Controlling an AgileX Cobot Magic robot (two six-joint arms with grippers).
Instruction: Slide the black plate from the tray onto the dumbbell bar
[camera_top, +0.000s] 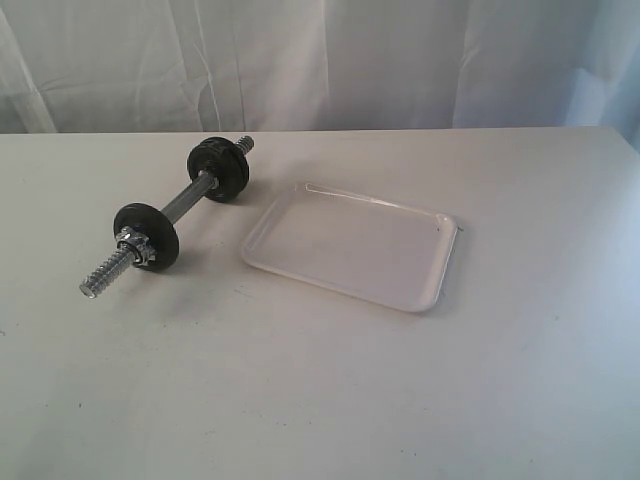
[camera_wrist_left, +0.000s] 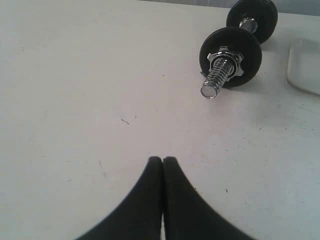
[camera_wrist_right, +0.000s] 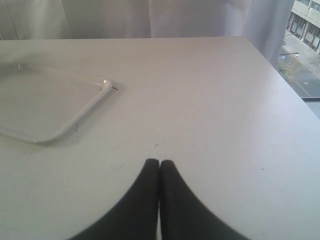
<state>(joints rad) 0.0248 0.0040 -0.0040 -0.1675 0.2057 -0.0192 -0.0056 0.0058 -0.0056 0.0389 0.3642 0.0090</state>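
Observation:
The dumbbell bar (camera_top: 180, 205) lies on the table left of the white tray (camera_top: 350, 245). One black plate (camera_top: 160, 228) sits near the bar's close threaded end behind a chrome nut collar (camera_top: 137, 247). Another black disc (camera_top: 217, 168) sits at the far end. Nothing lies in the tray. In the left wrist view the bar's threaded end (camera_wrist_left: 216, 80) and its discs (camera_wrist_left: 250, 50) are well ahead of my left gripper (camera_wrist_left: 163, 159), which is shut and empty. My right gripper (camera_wrist_right: 159, 161) is also shut and empty, beside the tray (camera_wrist_right: 45, 100). Neither gripper shows in the exterior view.
A white curtain (camera_top: 320, 60) hangs behind the table. The table's side edge (camera_wrist_right: 295, 95) runs past my right gripper, with a window beyond it. A corner of the tray (camera_wrist_left: 305, 67) shows in the left wrist view.

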